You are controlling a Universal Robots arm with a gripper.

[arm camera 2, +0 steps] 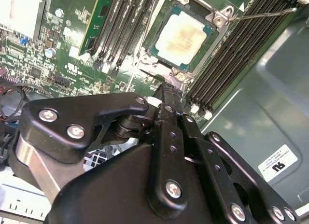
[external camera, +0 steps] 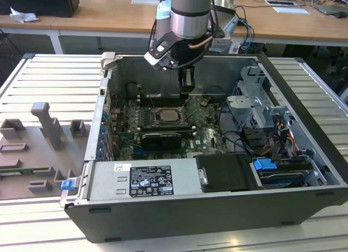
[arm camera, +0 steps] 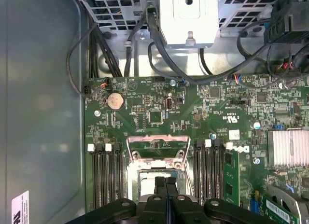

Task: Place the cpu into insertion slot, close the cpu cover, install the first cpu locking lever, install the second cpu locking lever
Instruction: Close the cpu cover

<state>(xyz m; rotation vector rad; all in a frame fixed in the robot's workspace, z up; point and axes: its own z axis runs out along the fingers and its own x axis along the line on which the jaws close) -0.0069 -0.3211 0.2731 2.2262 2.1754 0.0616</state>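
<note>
- Inside the open computer case (external camera: 304, 116) on the slatted counter (external camera: 49, 78), exterior view: the cpu (external camera: 166, 115) lies flat in the insertion slot (external camera: 154, 117), at mid-board on the green motherboard (external camera: 209, 135). The jaws hang low over the board, between the slot and the case's far wall, toward the exterior view's right of the cpu. A long black card (external camera: 161, 138) lies on the slot's near side, apart from the jaws.
- Second wrist view: the fingertips (arm camera 2: 169, 91) stand just short of the slot's metal rim (arm camera 2: 219, 17). The cpu (arm camera 2: 183, 38) lies straight ahead of them, pale face up and square in its seat. Memory slots (arm camera 2: 231, 55) flank the socket, their long axis running along the line of approach. A thin wire lever (arm camera 2: 260, 14) juts free at the far corner, judged unlatched.
- First wrist view: the jaws are closed, fingers (arm camera: 161, 185) pressed together with nothing between them. The cpu cover (arm camera: 157, 147) appears tilted up off the slot, with board showing through its cut-out and its long edge lying across the jaws' line. The cpu (arm camera: 146, 179) is partly hidden beneath the fingertips. Room is tight sideways, where the memory slots (arm camera: 104, 175) crowd in, and open over bare board beyond the cover.
</note>
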